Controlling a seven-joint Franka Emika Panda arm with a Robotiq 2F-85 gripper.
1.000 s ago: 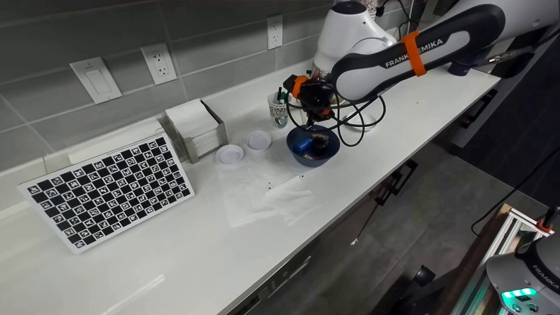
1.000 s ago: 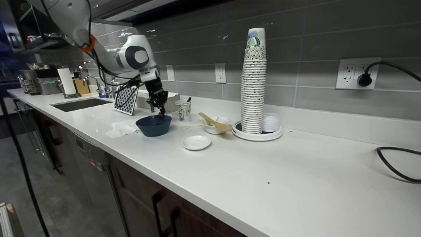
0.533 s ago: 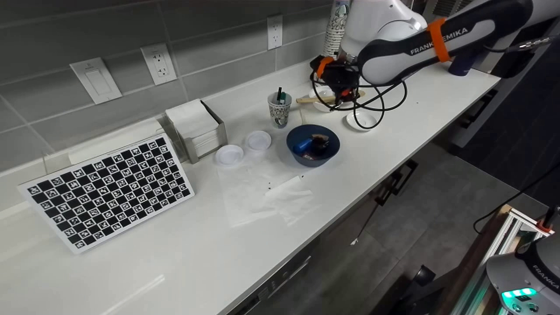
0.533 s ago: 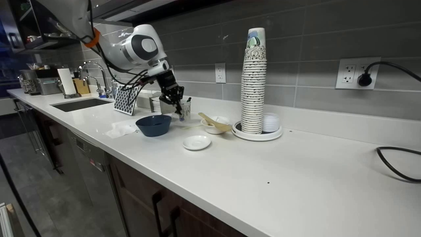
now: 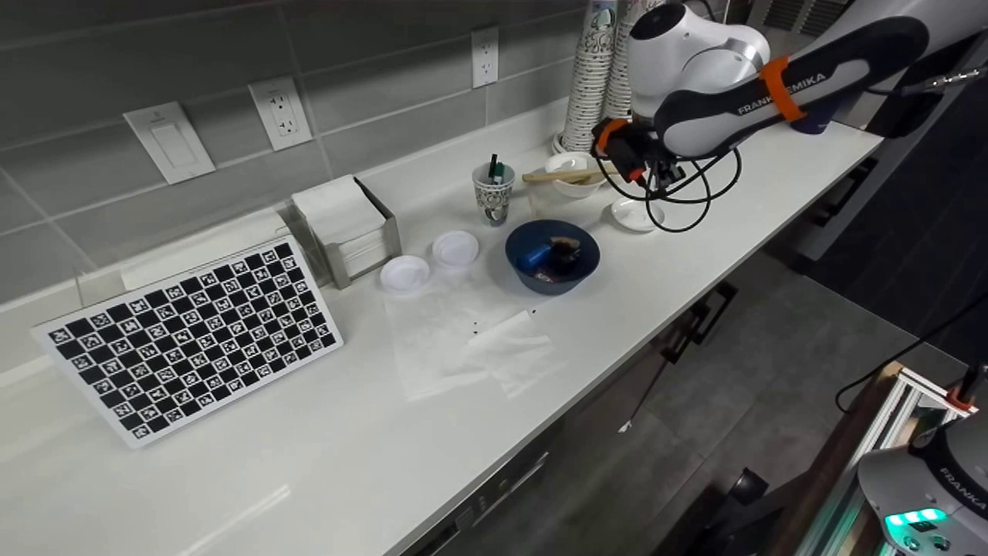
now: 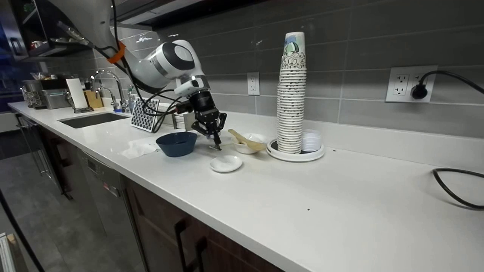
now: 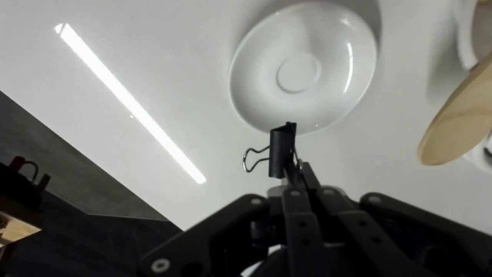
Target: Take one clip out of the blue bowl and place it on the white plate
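My gripper is shut on a black binder clip, holding it by one wire handle at the fingertips. The clip's other wire loop sticks out to the left. In the wrist view the clip overlaps the near rim of the white plate. In an exterior view the gripper is above the counter, just behind the white plate, between the plate and the blue bowl. The blue bowl holds a blue item and dark items. The plate is partly behind cables in the other exterior view.
A white bowl with a wooden spatula stands close behind the plate. A tall stack of paper cups stands on a round tray. A patterned cup with pens and two pale discs lie near the blue bowl.
My gripper has moved from above the blue bowl, past the patterned cup, toward the white plate, carrying the clip. The bowl and plate have not moved.
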